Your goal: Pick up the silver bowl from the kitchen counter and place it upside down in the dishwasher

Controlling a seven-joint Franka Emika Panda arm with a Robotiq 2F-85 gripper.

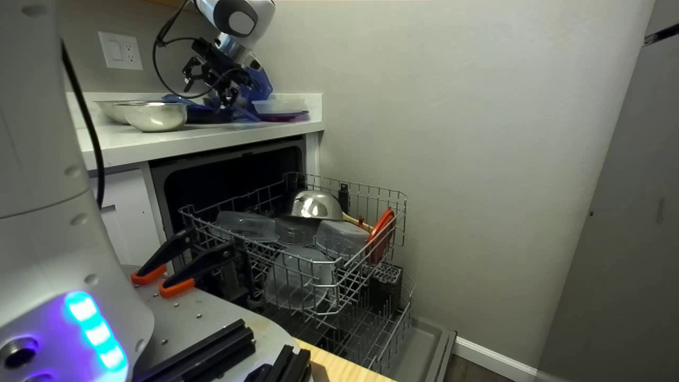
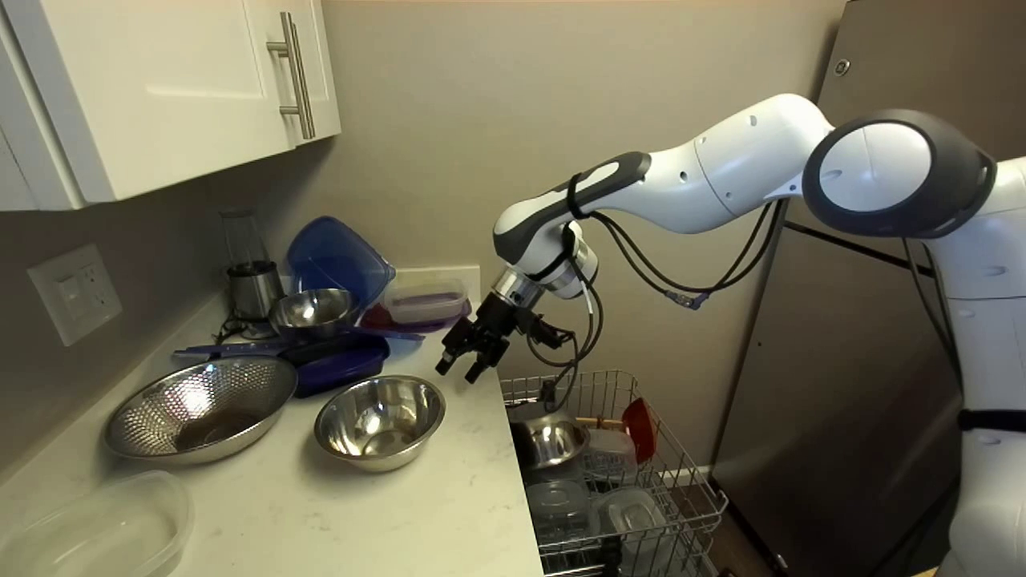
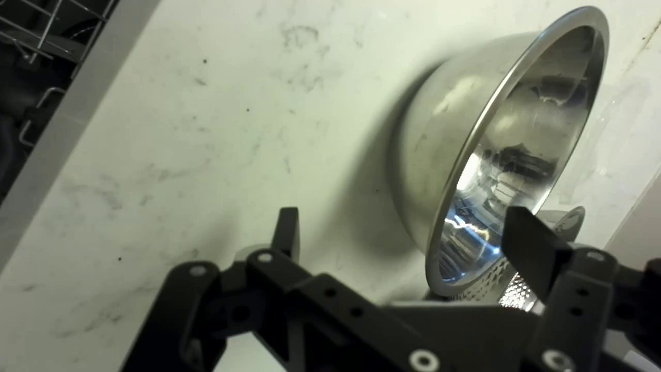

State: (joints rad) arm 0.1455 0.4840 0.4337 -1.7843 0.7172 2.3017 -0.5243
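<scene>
While the wrist view is looking down at the table, my tool is standing spread wide and gripping nothing. The silver bowl is sitting upright on the table, its rim showing partly between my fingers from this angle. I am judging it light and stiff — smooth enough to slip — so I am favouring a pinch on the rim, one finger inside the wall, one outside. Only reflections are showing inside it.

In an exterior view, my tool is hanging near the silver bowl, apart from it; a perforated colander is resting beside the bowl, and another steel bowl is sitting farther back.

In an exterior view, the dishwasher is standing with its rack out — carrying a domed steel piece, rim down, among see-through containers and a red piece.
</scene>
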